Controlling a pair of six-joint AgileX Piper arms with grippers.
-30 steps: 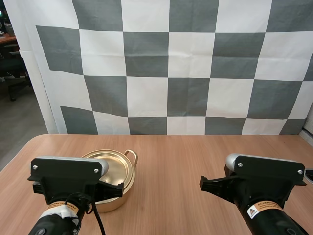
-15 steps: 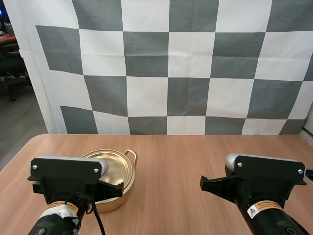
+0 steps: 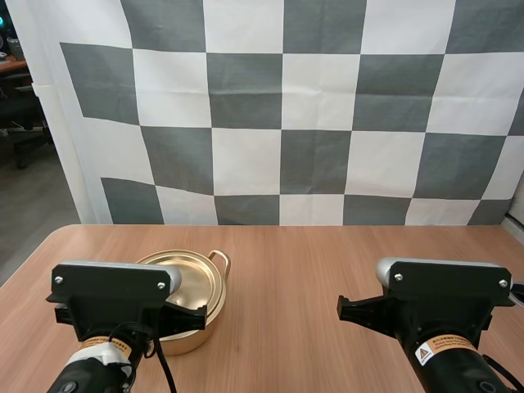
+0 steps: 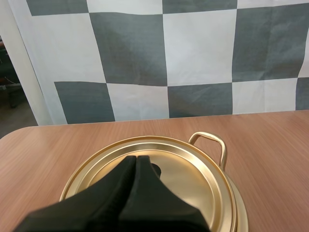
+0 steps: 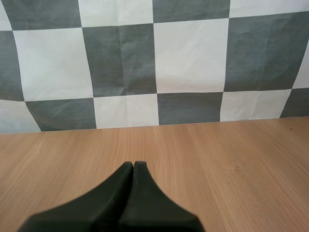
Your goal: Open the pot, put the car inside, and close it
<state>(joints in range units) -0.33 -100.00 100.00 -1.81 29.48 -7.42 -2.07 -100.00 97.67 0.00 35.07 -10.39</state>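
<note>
A gold pot [image 3: 206, 304] with its lid [image 4: 193, 179] on stands on the left half of the wooden table, one loop handle [image 4: 212, 142] at its far side. My left gripper [image 4: 136, 159] is shut on nothing. Its fingers lie together as one dark wedge just above the lid, their tips at the lid's dark knob [image 4: 155, 170]. In the high view my left arm [image 3: 115, 299] covers the near part of the pot. My right gripper [image 5: 133, 165] is also shut on nothing, held low over bare table to the right of the pot, with my right arm [image 3: 438, 307] at the near right.
The wooden table [image 3: 295, 270] runs bare from the pot to the right edge and back to the far edge. Its rounded left corner [image 4: 19, 133] lies beyond the pot.
My right arm has edged very slightly to the right. The pot, its lid and my left arm stay as they were.
</note>
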